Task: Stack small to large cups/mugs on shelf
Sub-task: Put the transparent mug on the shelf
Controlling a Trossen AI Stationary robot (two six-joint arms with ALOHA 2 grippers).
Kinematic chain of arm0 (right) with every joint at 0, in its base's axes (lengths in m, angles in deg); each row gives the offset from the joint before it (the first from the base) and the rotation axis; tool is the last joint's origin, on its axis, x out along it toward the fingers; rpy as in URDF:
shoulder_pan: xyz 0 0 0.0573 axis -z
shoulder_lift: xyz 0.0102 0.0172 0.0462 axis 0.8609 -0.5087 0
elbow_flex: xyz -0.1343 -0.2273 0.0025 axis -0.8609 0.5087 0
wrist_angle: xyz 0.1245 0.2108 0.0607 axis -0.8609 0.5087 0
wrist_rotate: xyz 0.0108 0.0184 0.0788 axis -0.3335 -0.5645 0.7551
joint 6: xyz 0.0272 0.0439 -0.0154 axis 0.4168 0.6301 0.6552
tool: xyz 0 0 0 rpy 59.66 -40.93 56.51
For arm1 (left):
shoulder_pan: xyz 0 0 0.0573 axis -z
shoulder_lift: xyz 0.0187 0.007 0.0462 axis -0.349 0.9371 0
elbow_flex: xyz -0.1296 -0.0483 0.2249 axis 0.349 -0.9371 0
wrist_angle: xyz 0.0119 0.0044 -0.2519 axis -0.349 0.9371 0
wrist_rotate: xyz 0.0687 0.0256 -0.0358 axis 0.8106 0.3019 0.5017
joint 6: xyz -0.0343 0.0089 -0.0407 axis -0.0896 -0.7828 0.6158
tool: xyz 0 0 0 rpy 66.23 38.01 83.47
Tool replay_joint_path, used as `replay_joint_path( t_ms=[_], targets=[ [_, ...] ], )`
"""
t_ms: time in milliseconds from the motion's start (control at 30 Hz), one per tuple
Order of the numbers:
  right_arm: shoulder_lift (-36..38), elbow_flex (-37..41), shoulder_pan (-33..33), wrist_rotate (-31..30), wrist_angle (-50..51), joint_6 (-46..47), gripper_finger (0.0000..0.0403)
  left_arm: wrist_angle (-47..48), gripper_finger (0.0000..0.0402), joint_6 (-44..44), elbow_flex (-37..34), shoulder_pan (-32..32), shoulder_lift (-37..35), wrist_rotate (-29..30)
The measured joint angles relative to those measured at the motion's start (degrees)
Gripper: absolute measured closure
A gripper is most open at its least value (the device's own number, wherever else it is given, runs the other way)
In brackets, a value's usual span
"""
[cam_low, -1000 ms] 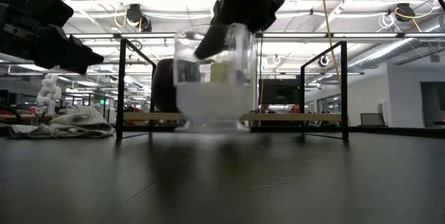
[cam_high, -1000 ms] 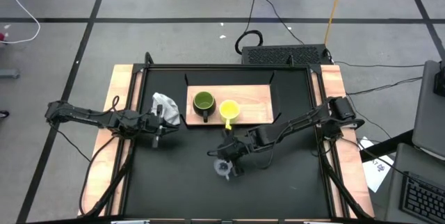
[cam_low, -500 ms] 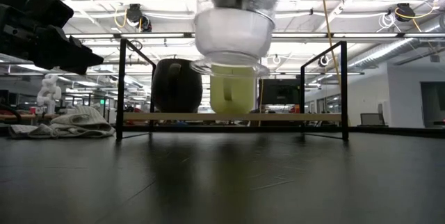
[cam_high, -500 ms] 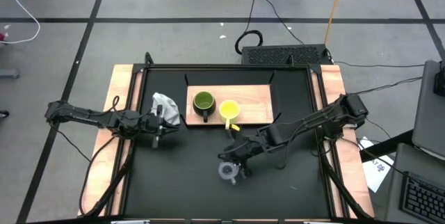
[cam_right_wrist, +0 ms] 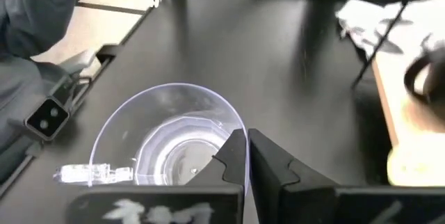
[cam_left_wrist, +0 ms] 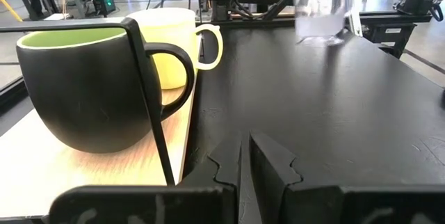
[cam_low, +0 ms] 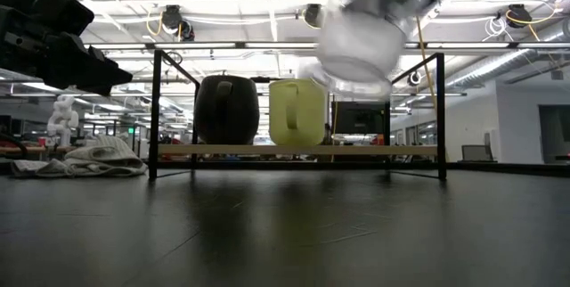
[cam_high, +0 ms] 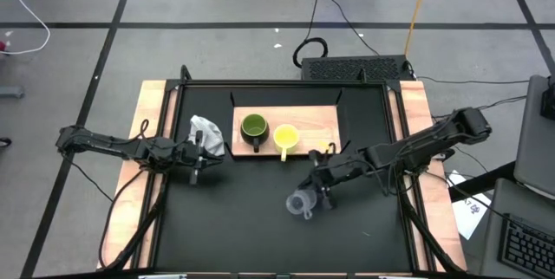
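I've got the glass cup (cam_high: 300,203) pinched by its rim in my right gripper (cam_high: 319,191), lifted over the desk's (cam_high: 243,227) middle. Green mug (cam_high: 253,127) and yellow mug (cam_high: 286,135) sit on the shelf (cam_high: 319,121). Next I judge: carry it to the shelf's free end. Left gripper (cam_high: 201,154) waits pressed together near the left edge.

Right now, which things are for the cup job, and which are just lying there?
For the job: green mug, yellow mug, glass cup held by the right gripper, shelf.
Just lying about: cloth wad beside the left gripper.
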Motion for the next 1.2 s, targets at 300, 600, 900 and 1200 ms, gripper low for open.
replay_joint_path(
  t_ms=[300, 600, 900, 1200],
  targets=[
    [5.90, 13.45, 0.10, -0.40, -13.46, 1.53, 0.0403, -1.07, 0.0369, 0.01, -0.01, -0.01, 0.01, 0.04],
    [10.81, 14.90, 4.32, -6.21, -7.20, 1.09, 0.0403, -0.89, 0.0369, 0.17, -0.01, -0.01, 0.02, 0.07],
    [15.34, 6.39, 12.80, -6.08, 14.19, 0.10, 0.0403, -0.99, 0.0369, -0.37, -0.01, -0.01, 0.02, 0.09],
    [12.42, -4.12, 20.08, -1.18, 29.33, -6.34, 0.0403, -1.14, 0.0369, -0.49, -0.01, -0.01, 0.02, 0.24]
  ],
)
